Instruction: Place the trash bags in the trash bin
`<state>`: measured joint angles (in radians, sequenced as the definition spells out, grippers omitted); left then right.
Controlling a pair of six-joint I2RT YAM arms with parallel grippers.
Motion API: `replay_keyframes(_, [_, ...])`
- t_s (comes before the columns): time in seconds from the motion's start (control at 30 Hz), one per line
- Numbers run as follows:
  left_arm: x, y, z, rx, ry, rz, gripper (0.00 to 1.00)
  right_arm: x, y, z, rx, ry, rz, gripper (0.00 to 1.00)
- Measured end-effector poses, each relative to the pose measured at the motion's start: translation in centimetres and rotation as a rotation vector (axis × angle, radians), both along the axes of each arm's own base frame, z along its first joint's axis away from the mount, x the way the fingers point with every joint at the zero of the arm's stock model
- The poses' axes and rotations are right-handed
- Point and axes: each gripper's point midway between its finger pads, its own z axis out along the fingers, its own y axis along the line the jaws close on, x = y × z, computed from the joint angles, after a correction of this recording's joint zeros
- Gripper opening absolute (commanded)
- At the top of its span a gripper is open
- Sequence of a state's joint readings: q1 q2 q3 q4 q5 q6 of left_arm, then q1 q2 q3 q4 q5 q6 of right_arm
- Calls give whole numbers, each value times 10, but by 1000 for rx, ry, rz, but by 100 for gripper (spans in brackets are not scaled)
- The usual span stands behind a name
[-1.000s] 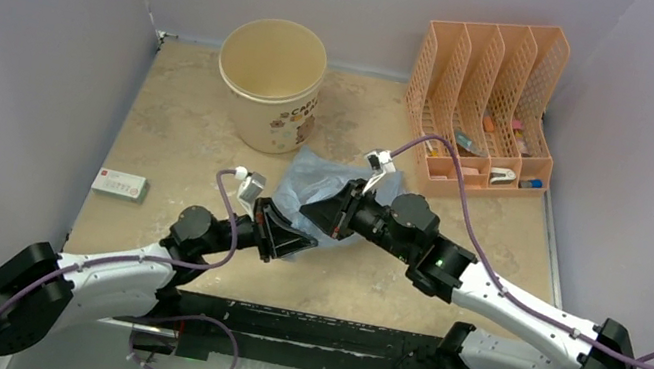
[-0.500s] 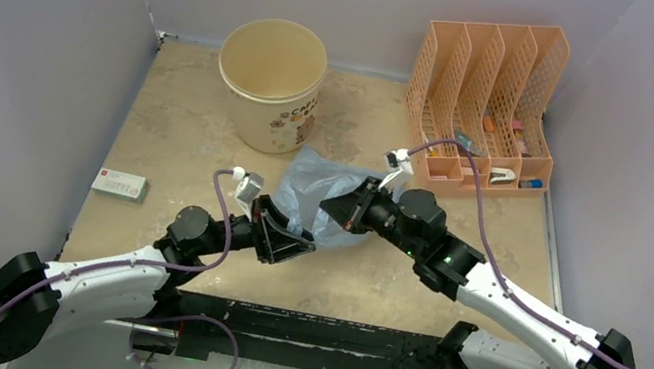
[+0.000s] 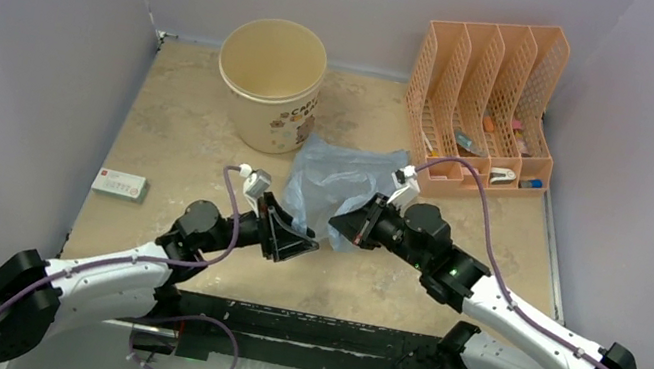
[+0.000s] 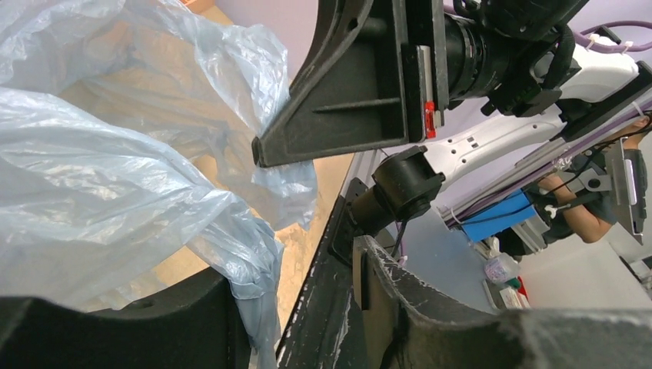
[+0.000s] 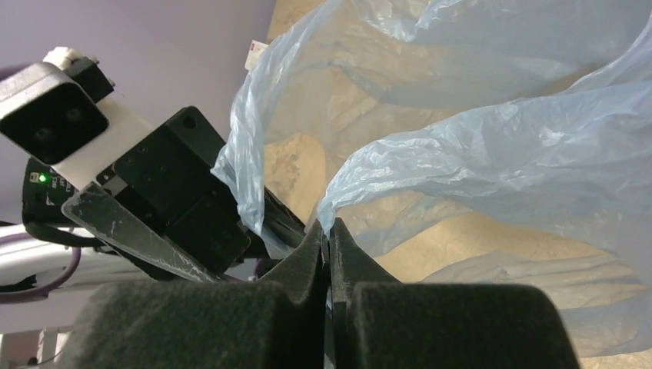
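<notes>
Bag [image 3: 340, 172] lies near the bin [image 3: 270, 130], our right gripper [image 5: 328, 234] clenched on its edge for lifting, left gripper [image 3: 305, 242] released

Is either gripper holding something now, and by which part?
The right gripper pinches the trash bag by a thin fold at its edge; the left gripper is open, gripping nothing.
</notes>
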<state>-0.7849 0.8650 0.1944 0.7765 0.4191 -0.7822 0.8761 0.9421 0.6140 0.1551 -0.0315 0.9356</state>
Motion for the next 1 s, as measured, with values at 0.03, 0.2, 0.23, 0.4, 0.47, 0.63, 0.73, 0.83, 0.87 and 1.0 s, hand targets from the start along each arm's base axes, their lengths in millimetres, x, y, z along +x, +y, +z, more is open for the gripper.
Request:
replay_keyframes(0.03, [2,0,0,1,2,4,46,-2,1,-2,2,9,10,0])
replay_keyframes(0.2, [16,0,-10,15,51,39,48,-7,2,-8,6,28,32,0])
replay_keyframes(0.23, [21,1,-14,20,74,52,48,-8,2,-9,4,29,32,0])
replay_keyframes(0.4, [42,11,-25,15,168,115,11,-7,0,-12,-4,33,24,0])
replay_keyframes(0.47, [44,13,-25,9,185,119,0,-6,-1,-15,-11,35,13,0])
replay_keyframes(0.63, [43,12,-29,64,214,106,0,5,-11,-30,-48,53,-36,0])
replay_keyframes(0.73, [50,6,-11,115,181,89,0,29,-25,-41,-105,72,-100,0])
replay_keyframes(0.83, [66,-2,38,153,80,85,0,73,-41,-17,-177,59,-179,0])
replay_keyframes(0.87, [73,-5,66,156,26,87,0,90,-42,8,-184,25,-197,0])
replay_keyframes(1.0, [87,-14,219,96,-286,74,0,142,-34,192,-89,-299,-242,0])
